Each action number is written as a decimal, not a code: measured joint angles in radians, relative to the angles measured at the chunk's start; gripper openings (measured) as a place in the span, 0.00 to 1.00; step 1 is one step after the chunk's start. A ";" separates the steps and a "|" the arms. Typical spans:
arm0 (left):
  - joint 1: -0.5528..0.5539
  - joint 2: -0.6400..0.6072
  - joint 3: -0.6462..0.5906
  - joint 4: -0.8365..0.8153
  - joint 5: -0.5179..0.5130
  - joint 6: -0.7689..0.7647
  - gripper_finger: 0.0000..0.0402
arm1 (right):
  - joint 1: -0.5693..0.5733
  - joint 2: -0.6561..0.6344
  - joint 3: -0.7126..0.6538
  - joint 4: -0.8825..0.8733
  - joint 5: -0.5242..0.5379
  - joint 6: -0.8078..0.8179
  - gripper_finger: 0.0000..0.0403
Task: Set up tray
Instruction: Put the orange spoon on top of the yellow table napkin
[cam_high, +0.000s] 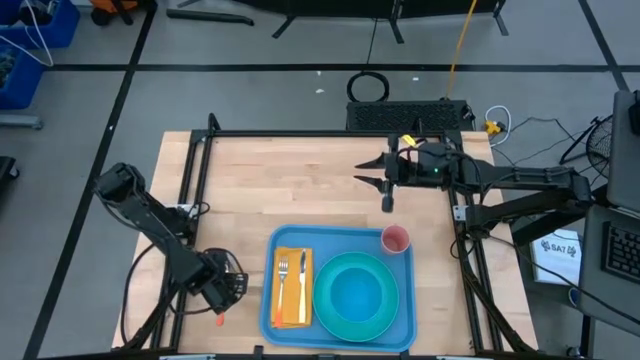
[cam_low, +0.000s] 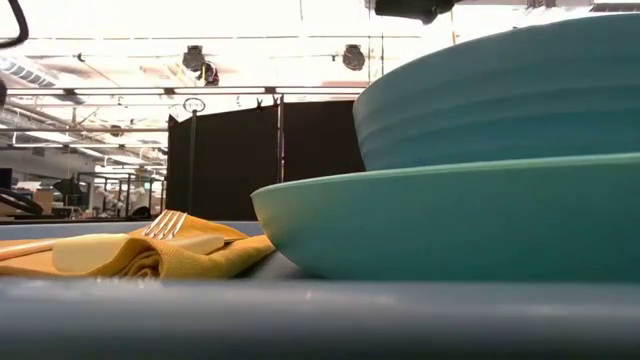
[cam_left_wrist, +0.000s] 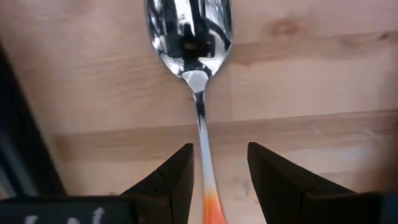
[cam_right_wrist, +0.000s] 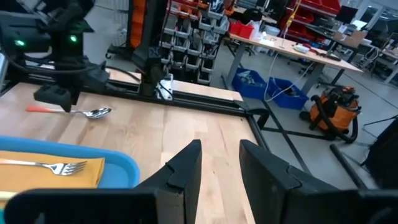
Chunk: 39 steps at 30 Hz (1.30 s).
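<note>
The left gripper (cam_left_wrist: 219, 180) is hovering open, fingers straddling the spoon (cam_left_wrist: 198, 74) handle, gripping nothing. Next it likely needs closing, then carrying to the tray (cam_high: 400, 320). The right gripper (cam_right_wrist: 219, 165) is waiting open and empty.

Brightly, evenly lit from overhead. Blown-out ceiling glare in the low view; near tray rim (cam_low: 320, 320) blurred. Mirror reflections on the spoon (cam_left_wrist: 189, 37).

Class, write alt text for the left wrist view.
The left gripper, fingers open, hovers over a spoon on the wooden table, its orange-tipped handle running between the fingers and the shiny bowl pointing away.
</note>
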 joint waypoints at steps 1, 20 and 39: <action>0.001 0.000 -0.016 0.024 0.007 0.000 0.38 | 0.000 0.000 0.000 0.000 0.000 0.000 0.25; -0.001 -0.004 -0.151 0.209 0.063 -0.025 0.36 | 0.000 0.000 0.000 -0.002 -0.027 0.000 0.25; 0.027 -0.042 -0.023 0.278 -0.209 0.168 0.02 | -0.001 0.000 0.000 0.006 -0.024 0.008 0.25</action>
